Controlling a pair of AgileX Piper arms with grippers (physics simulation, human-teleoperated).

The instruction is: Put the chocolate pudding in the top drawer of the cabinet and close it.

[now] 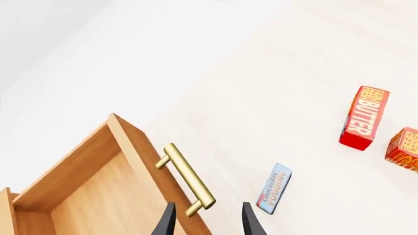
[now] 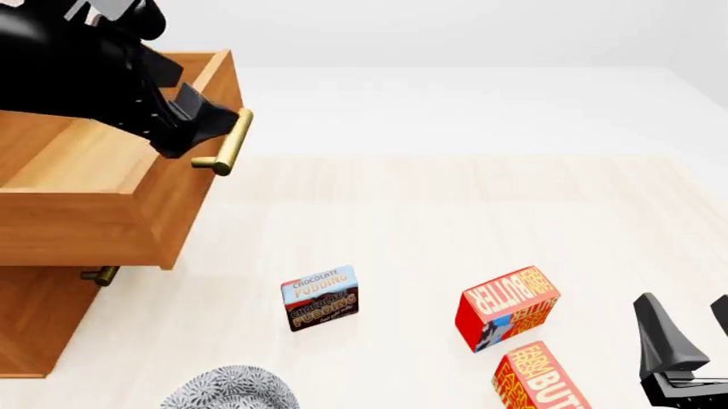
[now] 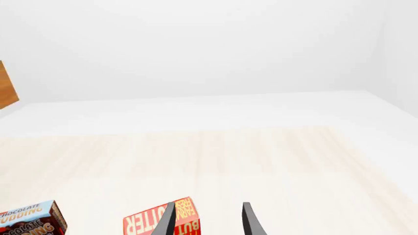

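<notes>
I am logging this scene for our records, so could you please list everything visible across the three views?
cabinet: one, orange-brown wood, far left of the table in the front view.
top drawer: one, orange-brown with a brass handle, pulled open; nothing seen inside.
lower handle: one, brass, just under the open drawer.
chocolate pudding: one, light blue over dark brown, standing on the table right of the cabinet.
butter boxes: two, red-orange, right of the pudding.
patterned object: one, grey and white, near edge, cut off.
table: one, pale wood.
left claw: black, open, at the drawer handle.
right claw: black, open, near right.
</notes>
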